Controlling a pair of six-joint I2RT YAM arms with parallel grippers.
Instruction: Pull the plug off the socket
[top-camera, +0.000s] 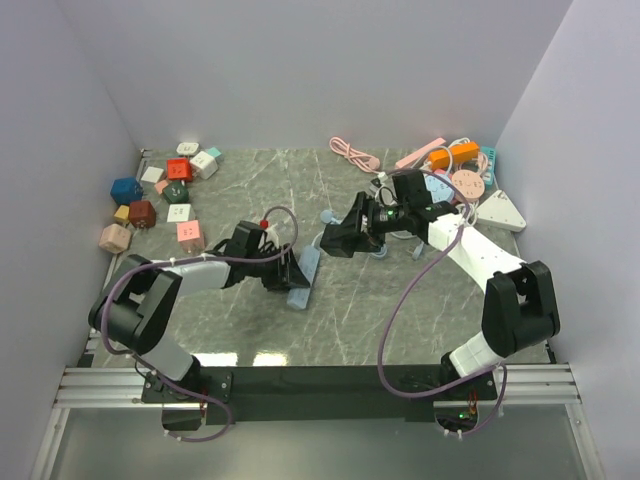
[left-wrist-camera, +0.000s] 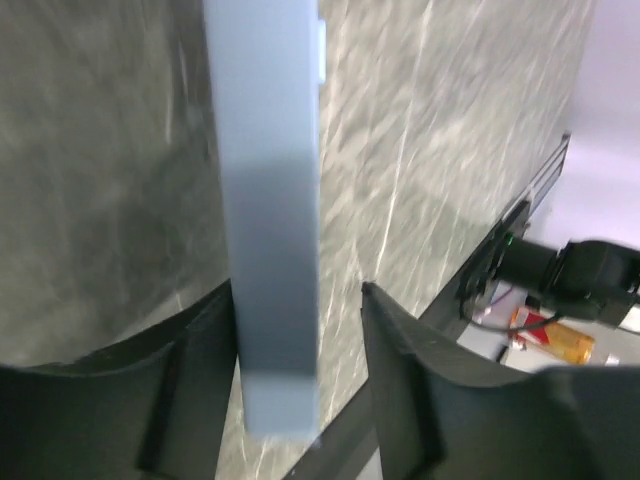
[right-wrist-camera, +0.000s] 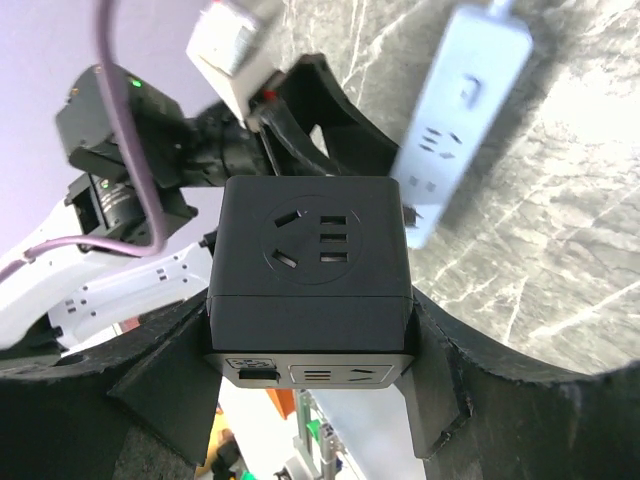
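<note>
— Plug (right-wrist-camera: 310, 255) first: where do we have it?
— Our right gripper (top-camera: 335, 240) has the black cube clamped between its fingers, which are spread wide to take its width. It sits just right of the far end of the pale-blue socket strip (top-camera: 303, 275), so the right arm is the nearer one.
— And the strip's long axis?
— It runs away from our bases, leaning slightly right, flat on the marble table (top-camera: 340, 330). Our left gripper (left-wrist-camera: 298, 292) straddles it across that axis. One finger touches its side and the other stands off with a gap, so it is loose and grips nothing.
— Which way does the plug point?
— As a cube it has no real long axis. Its socketed face looks at our right wrist camera. The side toward the strip is hidden, so we cannot see the pins.
— So where does the move stand?
— We judge the cube is already off the strip, held in the air clear of it.
</note>
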